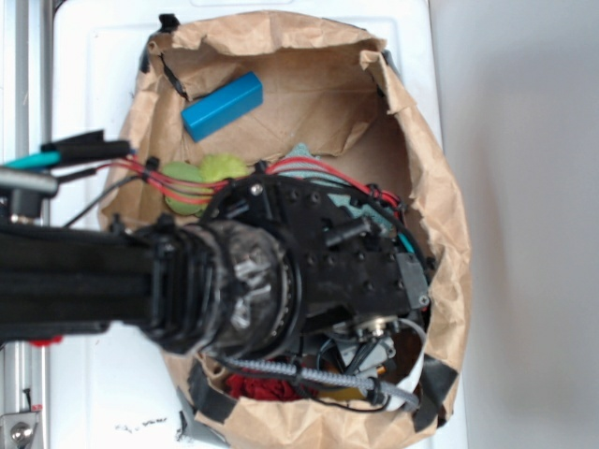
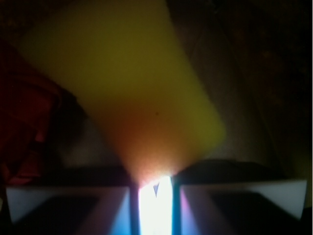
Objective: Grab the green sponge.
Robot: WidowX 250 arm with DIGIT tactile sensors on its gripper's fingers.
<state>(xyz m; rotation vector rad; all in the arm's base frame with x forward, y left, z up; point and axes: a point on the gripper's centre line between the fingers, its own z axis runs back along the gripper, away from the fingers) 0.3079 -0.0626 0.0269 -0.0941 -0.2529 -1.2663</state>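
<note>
The green sponge [image 2: 142,93], a yellow foam block beside a red bundle [image 2: 24,122], sits clamped at its narrow end between our hand's [image 2: 155,188] nearly closed fingers [image 2: 73,196].

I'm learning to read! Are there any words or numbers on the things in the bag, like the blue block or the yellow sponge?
None can be read.
Blue block: plain, no writing shows.
Yellow sponge: plain and blurry in the wrist view.
Paper bag: plain brown.
Robot arm: no label shows.
</note>
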